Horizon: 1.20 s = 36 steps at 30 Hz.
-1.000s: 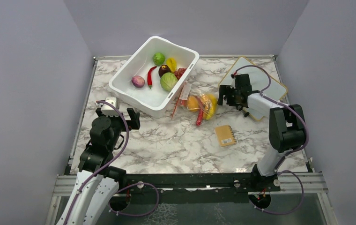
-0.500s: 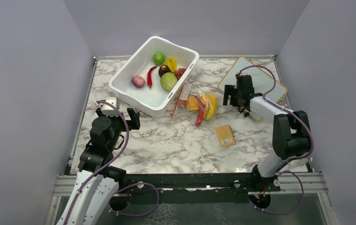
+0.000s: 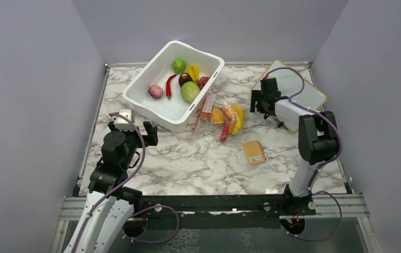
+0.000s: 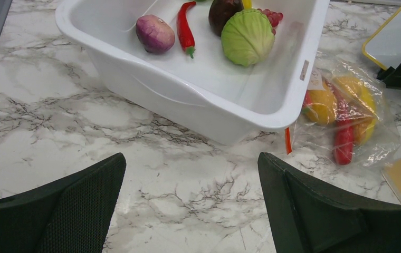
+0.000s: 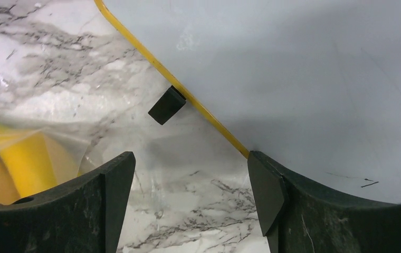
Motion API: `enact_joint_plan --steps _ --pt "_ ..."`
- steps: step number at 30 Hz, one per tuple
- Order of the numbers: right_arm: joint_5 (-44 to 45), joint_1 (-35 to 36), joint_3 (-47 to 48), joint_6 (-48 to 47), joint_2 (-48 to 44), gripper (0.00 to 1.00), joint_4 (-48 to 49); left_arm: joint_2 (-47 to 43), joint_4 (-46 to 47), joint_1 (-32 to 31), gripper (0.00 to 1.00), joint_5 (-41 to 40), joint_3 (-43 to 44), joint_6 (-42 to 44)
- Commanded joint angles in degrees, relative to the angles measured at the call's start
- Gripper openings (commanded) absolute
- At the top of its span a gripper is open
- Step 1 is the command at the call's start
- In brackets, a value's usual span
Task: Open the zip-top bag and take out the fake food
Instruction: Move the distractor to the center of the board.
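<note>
The zip-top bag (image 3: 223, 118) lies flat on the marble table, just right of the white tub, its orange-red zip strip (image 3: 200, 117) toward the tub. Inside it is the fake food: orange fruits (image 3: 217, 116), a yellow banana (image 3: 237, 119) and a long red piece (image 4: 343, 145). My right gripper (image 3: 260, 101) is down at the table just right of the bag, open, with nothing between its fingers; in the right wrist view the bag's clear edge (image 5: 90, 153) sits by the left finger. My left gripper (image 4: 190, 203) is open over bare table near the tub's front corner, away from the bag (image 4: 349, 118).
The white tub (image 3: 135, 97) holds a cabbage, an onion, a chili and other toy produce. A yellow-framed whiteboard (image 3: 304, 92) lies at the back right, partly under my right gripper (image 5: 190, 197). A small orange notebook (image 3: 253, 152) lies in front of the bag.
My right gripper has shifted slightly toward the far side by the whiteboard's edge, the arm's elbow swinging, and its jaws have narrowed a little. The left arm and the bag have not moved.
</note>
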Motion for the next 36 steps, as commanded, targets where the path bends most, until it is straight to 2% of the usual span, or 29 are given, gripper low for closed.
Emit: enact_joint_plan --steps 1,8,11,15,20,24,36 --pt "6.4 -0.4 3.7 -1.7 3.0 0.79 1.3 0.1 2.1 -0.2 0.99 0.4 -0.4 0.7" --pt "5.2 -0.8 13.2 -0.7 9.1 0.79 -3.1 0.2 2.1 -0.2 0.99 0.6 -0.5 0.7" --pt "1.6 -0.9 14.9 -0.5 9.4 0.79 -4.4 0.3 2.1 -0.2 0.99 0.6 -0.4 0.7" --pt "-5.0 -0.9 10.7 0.5 4.2 0.79 -4.8 0.2 2.1 -0.2 0.99 0.4 -0.4 0.7" --pt "-7.4 -0.9 1.0 2.0 -3.7 0.82 -1.4 0.2 2.2 -0.2 0.99 0.4 -0.4 0.7" --pt "-4.5 -0.9 0.5 1.9 -1.0 0.82 -1.8 0.8 2.2 -0.2 0.99 0.9 -0.3 0.8" --pt "6.3 -3.4 12.1 1.5 11.4 0.81 0.6 0.6 2.2 -0.2 0.99 0.7 -0.5 0.8"
